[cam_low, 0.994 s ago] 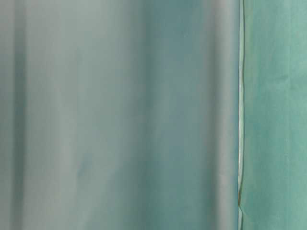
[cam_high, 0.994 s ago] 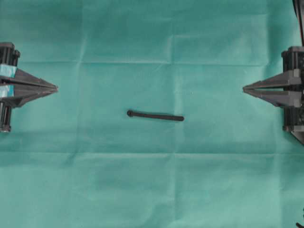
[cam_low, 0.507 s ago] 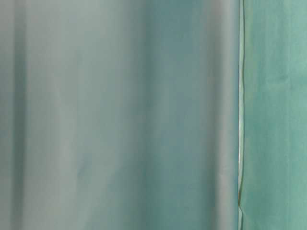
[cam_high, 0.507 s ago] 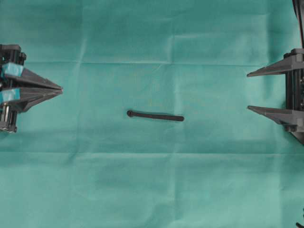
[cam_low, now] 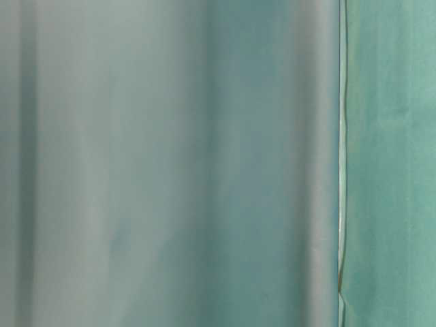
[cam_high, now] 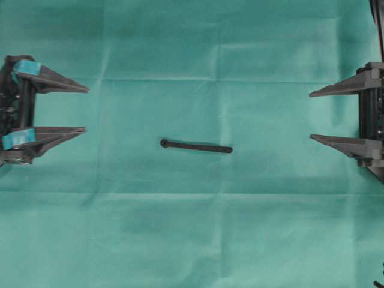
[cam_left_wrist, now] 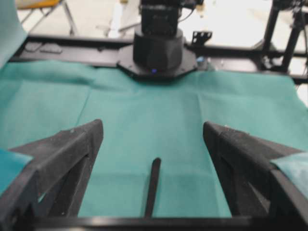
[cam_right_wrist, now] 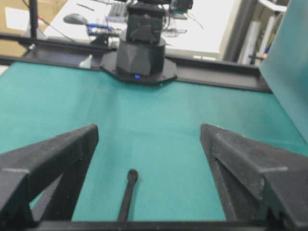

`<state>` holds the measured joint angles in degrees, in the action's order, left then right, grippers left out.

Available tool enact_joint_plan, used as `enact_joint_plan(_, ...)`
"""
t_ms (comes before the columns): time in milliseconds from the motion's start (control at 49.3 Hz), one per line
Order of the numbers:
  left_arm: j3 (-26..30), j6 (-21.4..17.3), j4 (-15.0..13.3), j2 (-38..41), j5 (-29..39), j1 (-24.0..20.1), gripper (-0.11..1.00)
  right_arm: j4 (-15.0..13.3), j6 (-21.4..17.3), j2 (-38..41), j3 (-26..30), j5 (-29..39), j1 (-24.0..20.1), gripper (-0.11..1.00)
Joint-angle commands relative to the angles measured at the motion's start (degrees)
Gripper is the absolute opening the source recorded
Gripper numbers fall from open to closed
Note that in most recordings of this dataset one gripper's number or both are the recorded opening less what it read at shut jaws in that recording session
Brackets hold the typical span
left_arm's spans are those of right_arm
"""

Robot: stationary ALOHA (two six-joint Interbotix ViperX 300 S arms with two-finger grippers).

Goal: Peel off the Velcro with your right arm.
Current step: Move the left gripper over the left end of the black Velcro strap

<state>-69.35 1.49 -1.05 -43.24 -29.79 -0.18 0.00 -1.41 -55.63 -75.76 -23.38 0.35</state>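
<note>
Teal-green cloth [cam_high: 192, 240] w/ faint fold creases is covering the whole work surface, matte and slightly fibrous. One Velcro strip [cam_high: 196, 146] is lying flat near frame center in the overhead view, long axis running almost left-right, tilting very slightly down toward the right; its small rounded end is pointing left, plain cut end pointing right. It's thin, black, flexible-looking, w/ a fuzzy surface.

Two grippers are showing, one per side. Left gripper [cam_high: 86, 108] is sitting at the left edge, jaws standing wide apart, two pointed black triangular fingers w/ teal tape patches [cam_high: 26, 66] near their bases, tips aiming right. Right gripper [cam_high: 311, 116] is sitting at the right edge, also spread wide, two plain black pointed fingers, tips aiming left. Both are well apart from the strip, holding nothing.

Left wrist view: strip [cam_left_wrist: 152, 186] is lying btwn the two rough black fingers [cam_left_wrist: 62, 159], running away from the cam toward the opposite arm's round black base [cam_left_wrist: 156, 50]. Right wrist view: strip [cam_right_wrist: 128, 194] is lying btwn the open fingers [cam_right_wrist: 53, 159], rounded end farthest from the cam, another black base [cam_right_wrist: 139, 57] at the cloth's far edge.

Table-level view is showing only blurred teal drape [cam_low: 170, 163], nothing else readable.
</note>
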Motion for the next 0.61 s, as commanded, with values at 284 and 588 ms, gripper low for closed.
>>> enact_joint_plan(284, 11.34, -0.26, -0.09, 15.64, -1.14, -0.18, 0.97, 0.18, -0.09, 2.46, 1.32, -1.67, 0.09, 0.81)
enact_joint_plan(588, 20.04, -0.26, -0.09, 26.19, -1.05, -0.26, 0.97, 0.09, -0.09, 2.37, 0.62, -1.76, 0.09, 0.81)
